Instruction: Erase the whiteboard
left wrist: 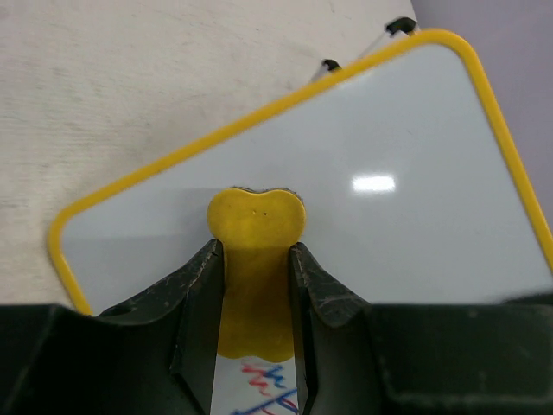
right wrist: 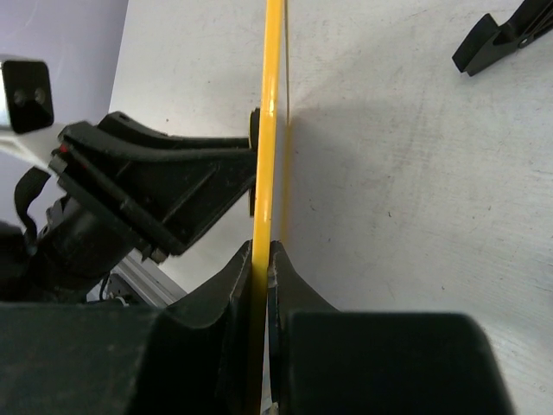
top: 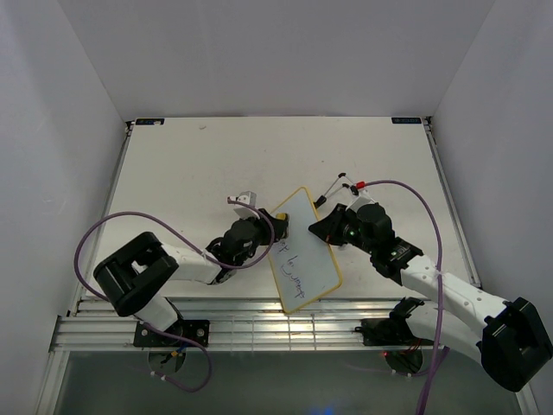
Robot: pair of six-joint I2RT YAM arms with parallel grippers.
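The whiteboard (top: 302, 251), white with a thin yellow frame, is held tilted above the table's middle front. Handwriting covers its lower half; its upper half is blank. My right gripper (top: 318, 226) is shut on the board's right edge; the right wrist view shows the yellow frame (right wrist: 270, 130) edge-on between the jaws (right wrist: 262, 252). My left gripper (top: 272, 226) is shut on the yellow peanut-shaped eraser (left wrist: 256, 259), which is pressed on the board's face (left wrist: 371, 225). Red and blue scribble (left wrist: 263, 385) shows just below the eraser. Two black feet (left wrist: 399, 26) stick out past the top edge.
The board's two black feet stick out behind it; one shows in the right wrist view (right wrist: 505, 35). The left arm's black wrist (right wrist: 130, 190) sits close on the board's other side. Slotted rails (top: 259, 328) run along the table's near edge.
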